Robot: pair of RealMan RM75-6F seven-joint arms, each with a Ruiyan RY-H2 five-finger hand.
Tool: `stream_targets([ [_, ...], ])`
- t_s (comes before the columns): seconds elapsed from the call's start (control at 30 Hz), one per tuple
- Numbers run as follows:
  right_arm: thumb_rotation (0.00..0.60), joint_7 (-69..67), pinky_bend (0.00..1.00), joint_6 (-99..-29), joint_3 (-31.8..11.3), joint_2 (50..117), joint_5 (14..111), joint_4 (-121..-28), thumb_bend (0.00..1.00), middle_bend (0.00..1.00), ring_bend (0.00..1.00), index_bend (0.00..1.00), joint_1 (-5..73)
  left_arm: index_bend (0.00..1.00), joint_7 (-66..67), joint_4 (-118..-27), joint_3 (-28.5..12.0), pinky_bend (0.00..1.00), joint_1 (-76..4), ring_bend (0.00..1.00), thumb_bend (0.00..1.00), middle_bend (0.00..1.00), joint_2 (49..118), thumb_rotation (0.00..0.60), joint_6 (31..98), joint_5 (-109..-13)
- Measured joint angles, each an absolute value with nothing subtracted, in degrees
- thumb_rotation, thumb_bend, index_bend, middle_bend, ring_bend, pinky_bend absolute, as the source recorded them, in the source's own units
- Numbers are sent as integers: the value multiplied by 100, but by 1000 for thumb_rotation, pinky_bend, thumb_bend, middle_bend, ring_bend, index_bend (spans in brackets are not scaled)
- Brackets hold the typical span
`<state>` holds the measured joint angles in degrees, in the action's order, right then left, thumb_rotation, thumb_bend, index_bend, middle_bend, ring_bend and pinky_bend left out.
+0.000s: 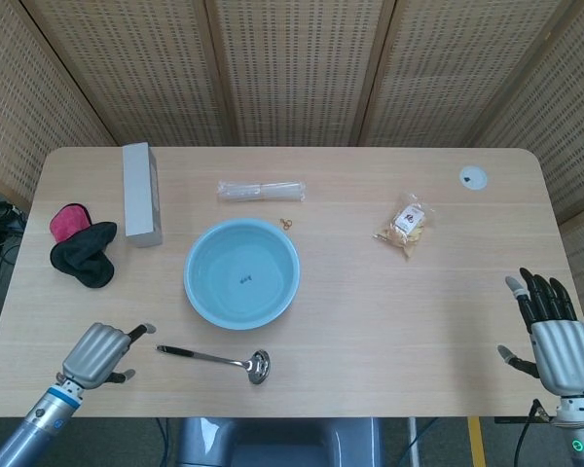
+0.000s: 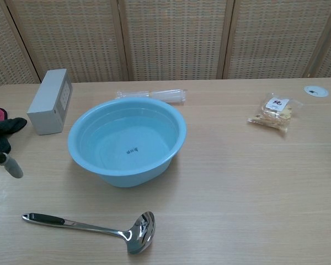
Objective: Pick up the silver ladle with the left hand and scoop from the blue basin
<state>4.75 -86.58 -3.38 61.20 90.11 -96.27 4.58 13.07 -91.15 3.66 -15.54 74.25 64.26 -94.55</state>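
The silver ladle [image 1: 217, 359] with a black grip lies flat near the table's front edge, bowl to the right; the chest view shows the ladle [image 2: 94, 226] too. Behind it stands the blue basin [image 1: 241, 272], and the basin [image 2: 127, 141] looks empty apart from a small mark on its bottom. My left hand [image 1: 99, 353] hovers over the front left of the table, just left of the ladle's grip, fingers apart and holding nothing; only a fingertip [image 2: 12, 165] of it shows in the chest view. My right hand [image 1: 553, 332] is open at the table's right front edge.
A grey box [image 1: 141, 193] stands at the back left, with a black and pink cloth [image 1: 81, 247] beside it. A clear plastic packet [image 1: 261, 191] lies behind the basin. A snack bag [image 1: 405, 225] and a white disc [image 1: 473, 177] lie to the right.
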Motion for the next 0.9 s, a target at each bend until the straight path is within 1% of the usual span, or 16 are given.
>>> stream_targets([
  [0.1, 600, 455, 0, -8641, -347, 6116, 8985, -9620, 0, 0, 0, 0, 467, 368, 1400, -8994, 361, 1000, -1686, 949, 124, 959, 7690, 600, 6266, -9401],
  [0.17, 600, 443, 0, -8635, -352, 6112, 8973, -9617, 0, 0, 0, 0, 471, 369, 1477, -8935, 341, 1000, -1752, 948, 165, 959, 7829, 600, 6187, -9347],
  [0.4, 600, 424, 0, -8602, -351, 6109, 8949, -9603, 0, 0, 0, 0, 484, 406, 1878, -8769, 217, 1000, -1925, 948, 173, 959, 8202, 600, 5969, -9026],
  [0.6, 600, 416, 0, -8562, -338, 6117, 8950, -9595, 0, 0, 0, 0, 504, 462, 2108, -8644, 187, 1000, -2016, 948, 227, 959, 8416, 600, 5806, -8809],
  [0.83, 600, 357, 0, -8566, -345, 6104, 8935, -9585, 0, 0, 0, 0, 507, 458, 2412, -8467, 143, 1000, -2129, 948, 308, 959, 8765, 600, 5666, -8557],
  [0.9, 600, 344, 0, -8558, -342, 6097, 8935, -9585, 0, 0, 0, 0, 510, 459, 2483, -8433, 137, 1000, -2161, 948, 315, 959, 8851, 600, 5632, -8482],
])
